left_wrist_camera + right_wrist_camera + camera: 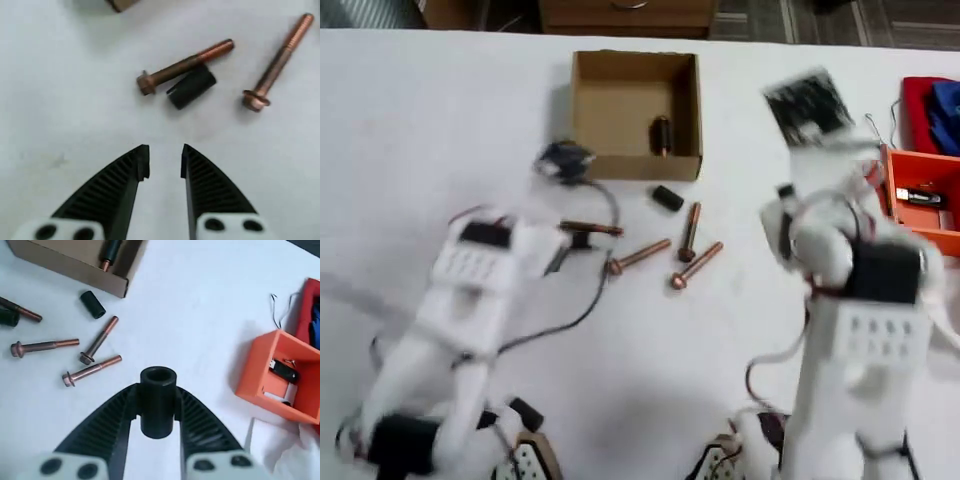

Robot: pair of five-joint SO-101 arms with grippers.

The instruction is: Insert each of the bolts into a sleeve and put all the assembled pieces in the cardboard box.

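Right pincer [157, 392] grips black sleeve [157, 412] upright. Left pincer [165, 161] open, empty, above worktop [60, 100] near bolt [185, 64] touching loose sleeve [192, 87]. One assembled piece [661, 135] in cardboard box [635, 166].

My white table [420, 130] carries the cardboard box [636, 167], four copper bolts [640, 256] scattered near it, two loose black sleeves [667, 198] and an orange bin [932, 240].

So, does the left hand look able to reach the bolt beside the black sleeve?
Probably yes: the left hand is open facing the bolt over bare table, though the black sleeve beside it may crowd the grip.
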